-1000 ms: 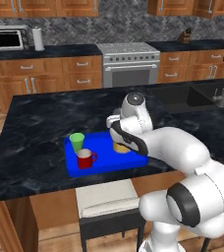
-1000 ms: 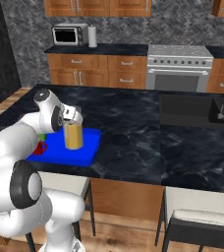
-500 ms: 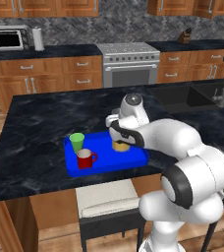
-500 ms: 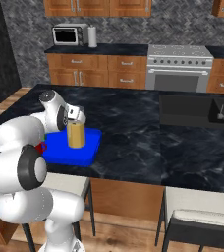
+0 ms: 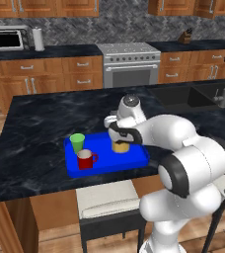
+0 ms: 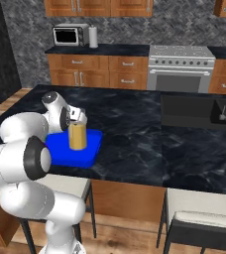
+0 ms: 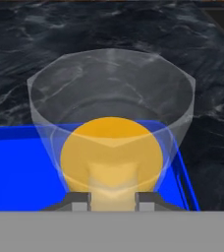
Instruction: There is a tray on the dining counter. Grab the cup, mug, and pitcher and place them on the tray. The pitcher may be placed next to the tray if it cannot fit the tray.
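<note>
Arm reached farther out over the second; elbow now bulks large low in both base views. Claw [image 6: 78, 117] has moved slightly farther away with the pitcher [image 6: 77, 136] between its tips, lower over the tray [image 6: 87, 155]. Pitcher now upright within the rim.

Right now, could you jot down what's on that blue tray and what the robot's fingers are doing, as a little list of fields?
surface: dining counter, black stone with white veins
tray: blue, flat on the counter
cup: green, upright on the tray's left part
mug: red, on the tray just in front of the cup
pitcher: clear, orange liquid, upright over the tray's right part
gripper: fingers closed on the pitcher's wall near its rim
</note>
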